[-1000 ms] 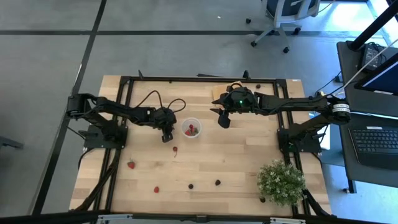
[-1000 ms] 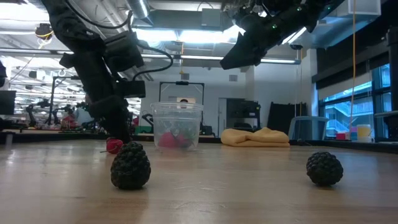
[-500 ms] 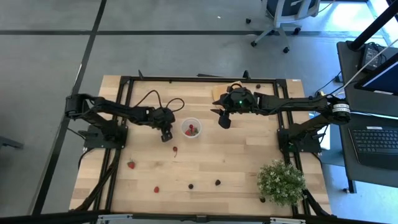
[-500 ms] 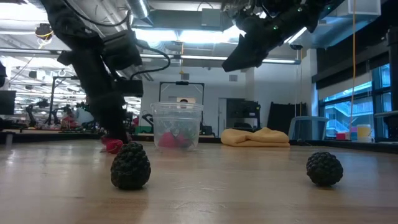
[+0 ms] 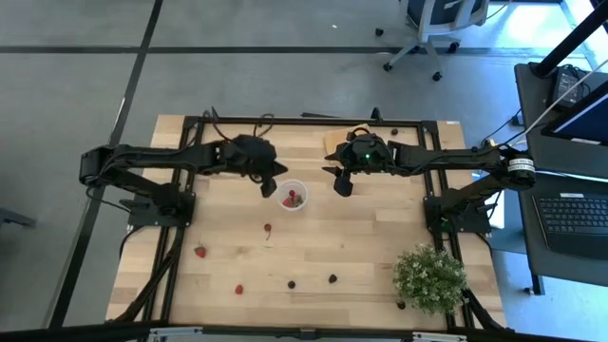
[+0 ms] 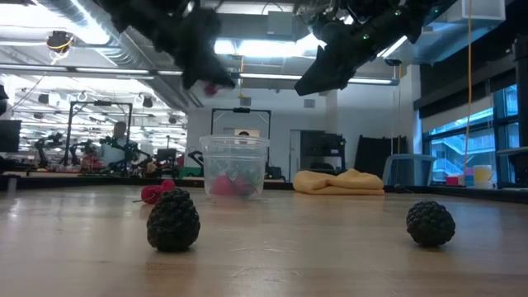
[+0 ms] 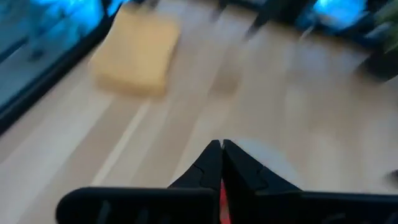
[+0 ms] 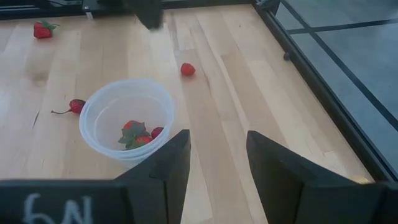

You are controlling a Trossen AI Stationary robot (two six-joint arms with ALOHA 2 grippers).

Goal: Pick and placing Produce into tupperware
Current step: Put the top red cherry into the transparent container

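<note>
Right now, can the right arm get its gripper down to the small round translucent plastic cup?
Probably yes: the right gripper hangs open beside the small round translucent plastic cup, nothing lying between them.

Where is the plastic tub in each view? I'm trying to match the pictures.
High view: plastic tub mid-table, between both grippers.
Low view: centre, behind the dark berries.
Left wrist view: cannot tell.
Right wrist view: ahead of the fingers.
Shared landmark: the red strawberries inside it.
</note>
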